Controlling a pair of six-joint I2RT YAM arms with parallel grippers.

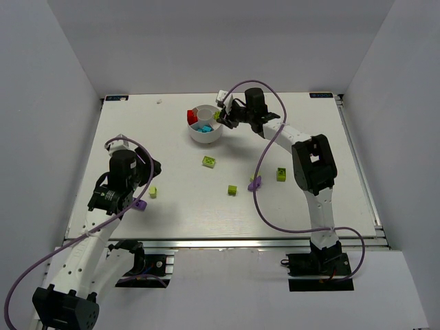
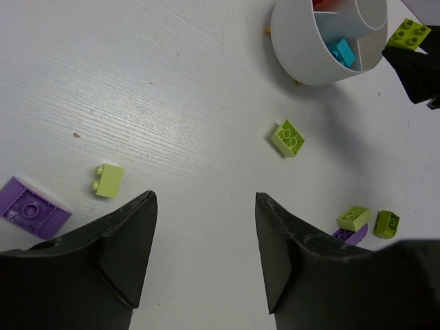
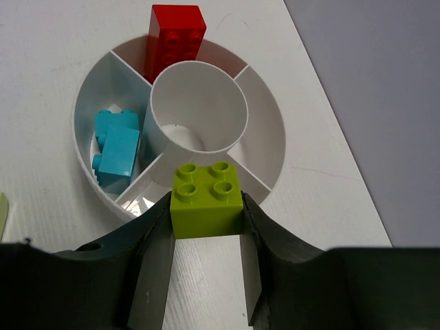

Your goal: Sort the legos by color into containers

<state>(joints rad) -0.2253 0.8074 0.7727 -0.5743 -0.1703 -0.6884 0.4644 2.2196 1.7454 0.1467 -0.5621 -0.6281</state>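
The round white dish [image 1: 205, 132] stands at the back middle; it also shows in the right wrist view [image 3: 276, 141] and the left wrist view [image 2: 302, 55]. A red brick [image 3: 177, 38] lies in its left wedge and cyan bricks [image 3: 117, 148] in its near wedge. My right gripper [image 3: 206, 206] is shut on a lime green brick [image 3: 206, 199] just above the dish's right rim; the top view shows this gripper [image 1: 220, 117] at the dish's right side. My left gripper [image 2: 205, 199] is open and empty above bare table, at the left in the top view [image 1: 150, 169].
Loose lime bricks lie at mid-table [image 1: 209, 162], [image 1: 233, 190], to the right [image 1: 281, 174] and near the left arm [image 1: 152, 192]. Purple bricks [image 1: 140, 205] lie by the right arm's cable [image 1: 255, 183] and by the left arm. White walls stand around the table.
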